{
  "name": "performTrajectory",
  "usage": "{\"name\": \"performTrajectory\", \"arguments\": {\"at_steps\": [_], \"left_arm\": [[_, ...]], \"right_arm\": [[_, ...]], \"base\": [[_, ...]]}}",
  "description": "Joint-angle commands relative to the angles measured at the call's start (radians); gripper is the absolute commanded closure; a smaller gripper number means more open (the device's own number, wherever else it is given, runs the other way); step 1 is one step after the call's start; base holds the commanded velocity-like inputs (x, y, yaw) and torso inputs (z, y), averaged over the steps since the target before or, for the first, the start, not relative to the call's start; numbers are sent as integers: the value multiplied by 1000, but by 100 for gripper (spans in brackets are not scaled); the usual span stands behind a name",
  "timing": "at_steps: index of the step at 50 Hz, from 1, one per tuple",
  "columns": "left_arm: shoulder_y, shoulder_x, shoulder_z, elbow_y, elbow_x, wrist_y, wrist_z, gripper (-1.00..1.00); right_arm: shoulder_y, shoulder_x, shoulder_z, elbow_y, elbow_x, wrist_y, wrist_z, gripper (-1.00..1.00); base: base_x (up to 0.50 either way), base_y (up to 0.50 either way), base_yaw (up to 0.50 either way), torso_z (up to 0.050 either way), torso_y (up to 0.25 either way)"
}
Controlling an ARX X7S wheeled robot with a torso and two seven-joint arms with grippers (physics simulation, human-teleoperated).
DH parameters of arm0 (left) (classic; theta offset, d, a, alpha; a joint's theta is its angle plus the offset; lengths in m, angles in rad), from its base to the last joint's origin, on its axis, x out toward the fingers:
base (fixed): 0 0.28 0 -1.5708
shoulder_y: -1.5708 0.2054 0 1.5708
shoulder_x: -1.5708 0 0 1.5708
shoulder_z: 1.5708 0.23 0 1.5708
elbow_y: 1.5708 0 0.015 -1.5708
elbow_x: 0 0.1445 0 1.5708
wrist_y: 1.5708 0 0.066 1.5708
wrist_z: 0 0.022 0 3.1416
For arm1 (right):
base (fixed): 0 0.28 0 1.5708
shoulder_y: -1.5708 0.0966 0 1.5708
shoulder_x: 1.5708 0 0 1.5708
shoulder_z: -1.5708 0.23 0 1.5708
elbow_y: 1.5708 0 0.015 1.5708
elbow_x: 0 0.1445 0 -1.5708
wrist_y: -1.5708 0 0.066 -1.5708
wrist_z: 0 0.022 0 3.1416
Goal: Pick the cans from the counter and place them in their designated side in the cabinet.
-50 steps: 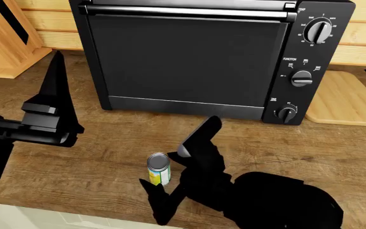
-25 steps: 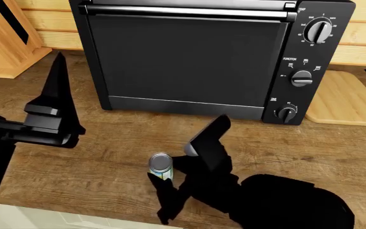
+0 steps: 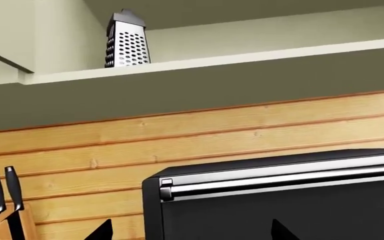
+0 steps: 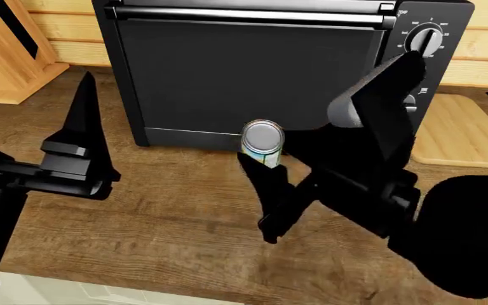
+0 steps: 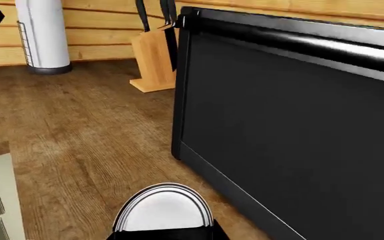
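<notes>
The short can, silver-topped with a green-yellow-white label, hangs above the brown wood-grain counter in front of the oven door. My right gripper is shut on it, one finger under its left side and the other up to the right. In the right wrist view the can's silver top shows at the frame edge with the gripper across it, over the counter. My left gripper stands open and empty at the left. In its own view the left gripper faces the oven, below the open cabinet shelf.
A big black toaster oven fills the back of the counter. A wooden knife block stands at the back left and a pale cutting board at the right. A grater sits on the cabinet shelf. A white roll stands far left.
My right gripper closed on the short can and lifted it off the counter, up and to the right, in front of the oven. The left arm has barely moved.
</notes>
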Motion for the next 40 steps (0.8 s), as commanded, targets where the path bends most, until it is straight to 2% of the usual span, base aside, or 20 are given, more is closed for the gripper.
{"name": "performTrajectory", "arguments": {"at_steps": [1,10,18,40], "left_arm": [[-41,6,14,14,-21,-21,-13,-100],[-63,7,19,19,-35,-30,-24,-100],[-85,13,27,22,-43,-40,-30,-100],[-143,18,44,26,-72,-67,-46,-100]], "right_arm": [[236,88,97,46,187,7,167,100],[421,111,96,135,240,8,203,100],[590,104,83,229,199,18,202,100],[959,-10,-53,509,-96,37,70,100]], "base": [[0,0,0,0,0],[0,0,0,0,2],[0,0,0,0,0],[0,0,0,0,0]]}}
